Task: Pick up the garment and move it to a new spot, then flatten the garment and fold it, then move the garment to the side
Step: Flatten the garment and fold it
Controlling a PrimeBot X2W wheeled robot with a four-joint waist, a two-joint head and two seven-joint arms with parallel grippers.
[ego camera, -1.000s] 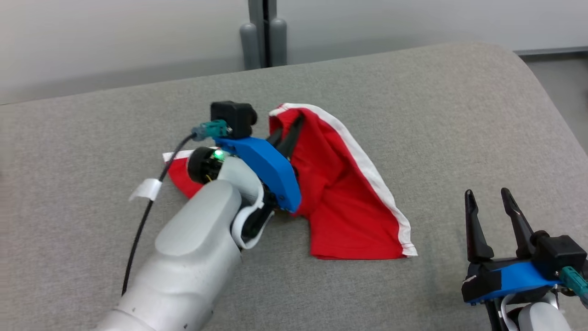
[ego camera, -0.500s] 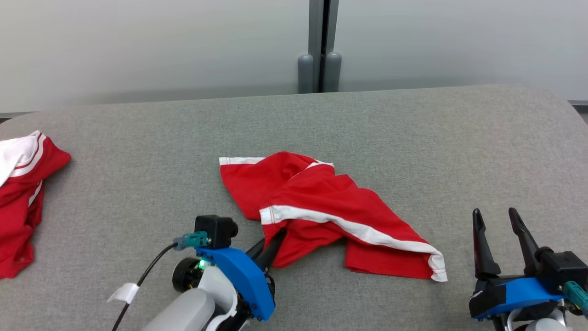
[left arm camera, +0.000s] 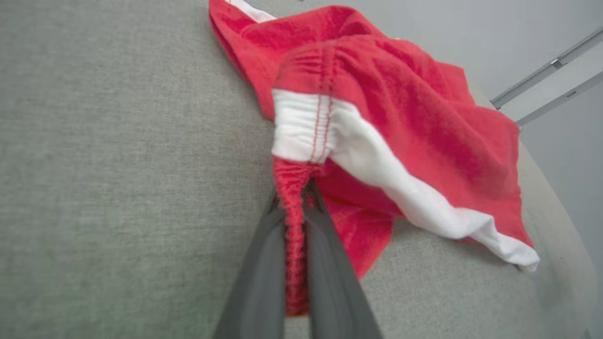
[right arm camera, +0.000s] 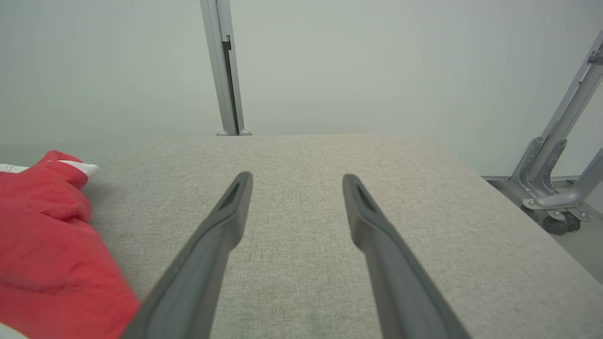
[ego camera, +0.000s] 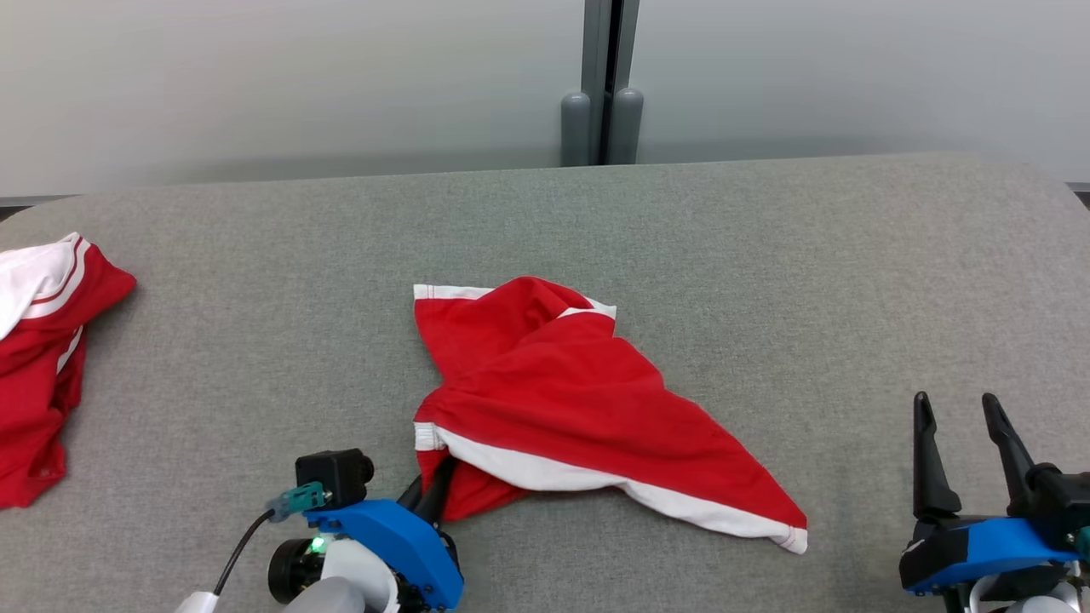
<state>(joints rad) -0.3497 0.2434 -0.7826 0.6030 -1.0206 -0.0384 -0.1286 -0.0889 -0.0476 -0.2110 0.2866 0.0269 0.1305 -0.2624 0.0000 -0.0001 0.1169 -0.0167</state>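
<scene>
Head view: we see the red garment (ego camera: 562, 400) crumpled mid-pad (ego camera: 766, 255), with a white band along its near edge. Left gripper (ego camera: 433, 494) is at its near-left corner, clamped on the cloth. Right gripper (ego camera: 954, 404) is well apart at lower right, jaws wide, holding nothing. Another red-and-white garment (ego camera: 43, 366) lies at the far left.
Left wrist view: fingers (left arm camera: 264, 268) pinch a red fold just below the white band.
Right wrist view: fingers spread over bare pad, garment at left.

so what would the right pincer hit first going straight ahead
Nothing close: the right pincer points along bare grey padding, red garment off to its left. Perhaps the far post; depth is unclear.
</scene>
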